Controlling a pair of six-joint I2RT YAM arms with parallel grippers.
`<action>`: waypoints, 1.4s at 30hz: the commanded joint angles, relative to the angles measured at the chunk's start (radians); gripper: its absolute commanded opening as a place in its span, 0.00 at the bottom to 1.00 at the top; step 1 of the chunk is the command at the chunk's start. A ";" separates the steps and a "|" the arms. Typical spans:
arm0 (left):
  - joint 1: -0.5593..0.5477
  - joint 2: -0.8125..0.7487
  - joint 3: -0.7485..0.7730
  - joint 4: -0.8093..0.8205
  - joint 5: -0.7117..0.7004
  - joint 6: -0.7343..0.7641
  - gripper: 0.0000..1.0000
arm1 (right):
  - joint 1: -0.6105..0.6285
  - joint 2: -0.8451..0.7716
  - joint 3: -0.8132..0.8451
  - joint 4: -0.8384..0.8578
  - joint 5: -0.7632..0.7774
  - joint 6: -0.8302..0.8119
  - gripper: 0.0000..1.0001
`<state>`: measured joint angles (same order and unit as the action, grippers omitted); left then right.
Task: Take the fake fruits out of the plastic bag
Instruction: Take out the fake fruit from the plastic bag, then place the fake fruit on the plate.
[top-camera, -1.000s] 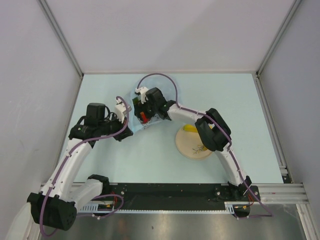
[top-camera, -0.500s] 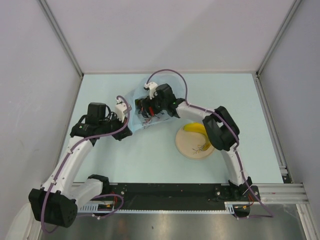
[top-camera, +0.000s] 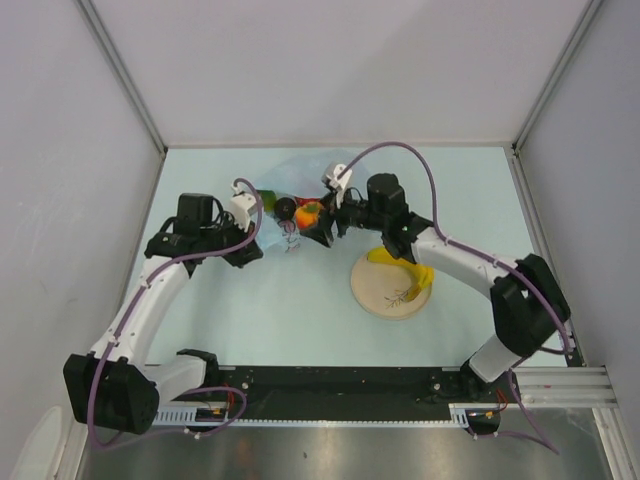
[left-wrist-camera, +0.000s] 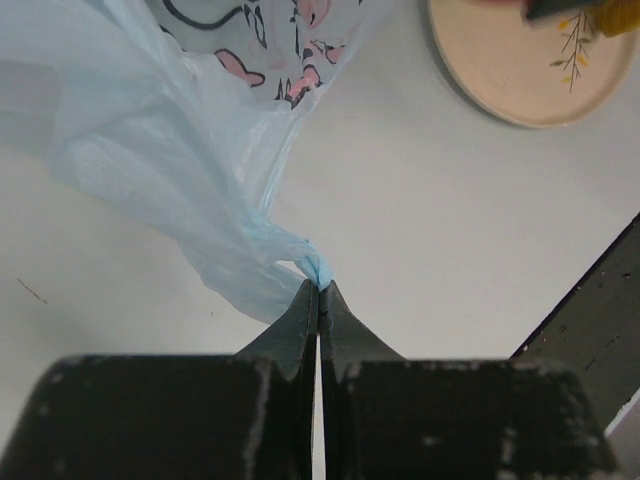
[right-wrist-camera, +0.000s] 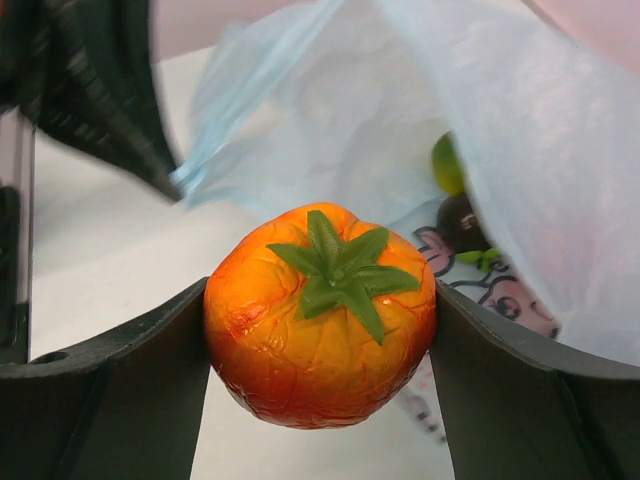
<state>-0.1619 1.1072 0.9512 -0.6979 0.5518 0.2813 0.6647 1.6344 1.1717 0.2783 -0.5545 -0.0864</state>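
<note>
Shows two slim arms, left arm (top-camera: 140, 315) and right arm (top-camera: 465, 262), built of white shells between chunky black joint housings. Carries a purple cable (top-camera: 400, 146) along each, loose at the wrist. Bears a small white mount (top-camera: 243, 207) beside each wrist. Ends in matte black tools: left tool (left-wrist-camera: 319, 290) with thin wedge fingers (left-wrist-camera: 298, 330) and scuffed grey edges, right tool (right-wrist-camera: 320, 300) with similar wedge ones.
</note>
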 joint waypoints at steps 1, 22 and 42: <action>0.007 0.005 0.064 0.070 0.060 -0.045 0.00 | 0.068 -0.172 -0.137 0.068 0.022 -0.189 0.64; -0.005 -0.047 0.018 0.126 0.135 -0.113 0.00 | 0.133 -0.621 -0.749 -0.007 0.381 -0.372 0.61; 0.062 -0.023 0.027 0.138 0.102 -0.116 0.00 | -0.020 -0.344 -0.695 0.132 0.212 -0.562 0.64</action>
<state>-0.1230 1.0801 0.9440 -0.5869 0.6491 0.1612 0.6464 1.2655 0.4034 0.3901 -0.2802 -0.5903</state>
